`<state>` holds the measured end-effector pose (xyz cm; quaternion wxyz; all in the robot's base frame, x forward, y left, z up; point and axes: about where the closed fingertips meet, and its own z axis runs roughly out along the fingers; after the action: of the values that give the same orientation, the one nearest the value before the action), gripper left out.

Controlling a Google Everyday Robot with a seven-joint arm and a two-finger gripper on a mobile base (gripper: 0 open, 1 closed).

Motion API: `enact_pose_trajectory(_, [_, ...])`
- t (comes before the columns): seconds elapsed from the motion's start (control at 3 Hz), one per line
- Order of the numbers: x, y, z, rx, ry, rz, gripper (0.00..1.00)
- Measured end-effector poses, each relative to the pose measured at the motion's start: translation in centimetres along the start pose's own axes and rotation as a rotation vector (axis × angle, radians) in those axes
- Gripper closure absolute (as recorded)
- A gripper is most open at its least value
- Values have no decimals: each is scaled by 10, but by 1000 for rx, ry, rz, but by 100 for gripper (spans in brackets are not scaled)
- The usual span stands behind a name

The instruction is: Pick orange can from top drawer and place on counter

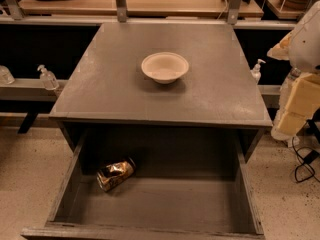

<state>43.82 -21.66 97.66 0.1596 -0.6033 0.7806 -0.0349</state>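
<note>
The orange can lies on its side, crushed, on the floor of the open top drawer, in its back left part. The drawer is pulled out toward me below the counter. My arm hangs at the right edge of the view, beside the counter's right side and above the floor. Its pale yellowish end, the gripper, is outside the drawer, well to the right of the can and higher than it. It holds nothing that I can see.
A white paper bowl stands on the counter, near its middle. Small pump bottles sit on a rail at the left and right. Black cables lie on the speckled floor at the right.
</note>
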Motion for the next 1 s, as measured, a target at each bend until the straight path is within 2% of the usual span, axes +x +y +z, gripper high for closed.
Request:
enact_pose_trajectory(0.33, [-7, 2, 5, -18, -5, -23, 0])
enact_pose_trajectory(0.67, [-28, 10, 22, -74, -21, -94, 0])
enact_pose_trajectory(1.0, [-120, 77, 52, -165, -173, -364, 0])
